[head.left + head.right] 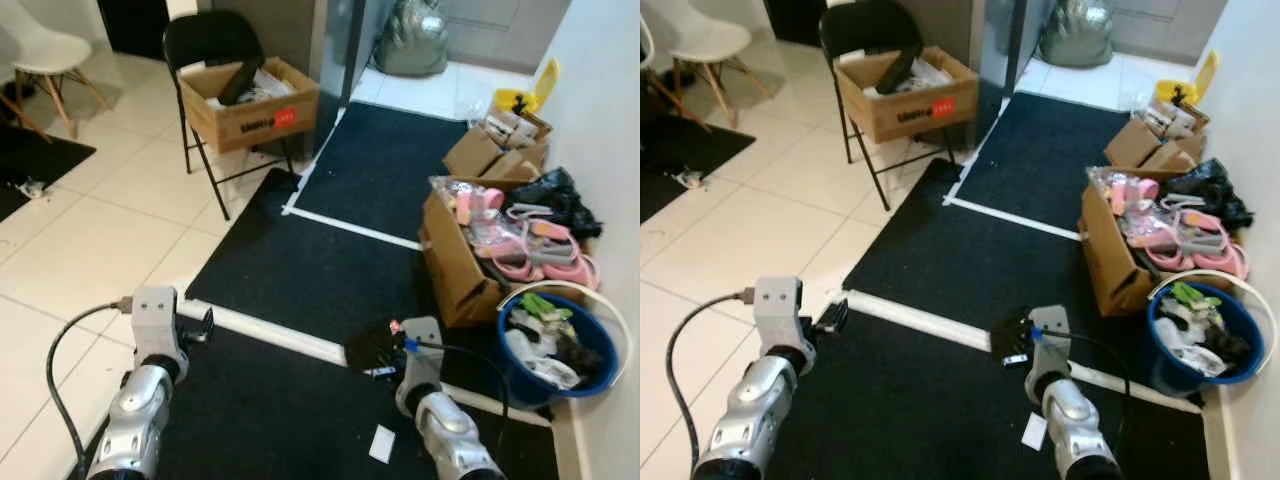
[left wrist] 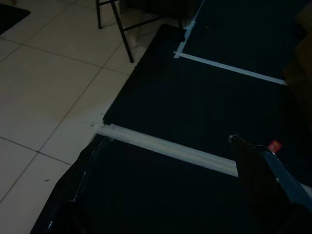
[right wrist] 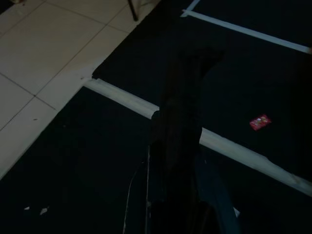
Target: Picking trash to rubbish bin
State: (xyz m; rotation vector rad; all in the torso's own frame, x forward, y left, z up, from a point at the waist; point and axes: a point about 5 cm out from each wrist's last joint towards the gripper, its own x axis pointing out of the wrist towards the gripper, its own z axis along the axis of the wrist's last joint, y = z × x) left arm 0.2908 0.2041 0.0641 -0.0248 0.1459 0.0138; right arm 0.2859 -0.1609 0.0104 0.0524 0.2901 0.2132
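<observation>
A blue rubbish bin [image 1: 533, 386] stuffed with mixed trash stands at the right, against the wall. Low over the black carpet, my right gripper [image 1: 372, 350] appears shut on a black piece of trash [image 3: 184, 92], a short way left of the bin. A small red wrapper [image 3: 260, 122] lies on the carpet just beyond it. A white paper scrap [image 1: 382, 443] lies beside my right forearm. My left gripper [image 1: 198, 326] hangs open near the carpet's left edge, its fingers [image 2: 73, 195] spread with nothing between them.
An open cardboard box [image 1: 452, 268] of pink slippers stands just behind the bin, with more boxes [image 1: 478, 152] further back. A black folding chair [image 1: 205, 40] holds a carton [image 1: 245, 118]. A white tape strip [image 1: 290, 340] crosses the carpet. Tiled floor lies to the left.
</observation>
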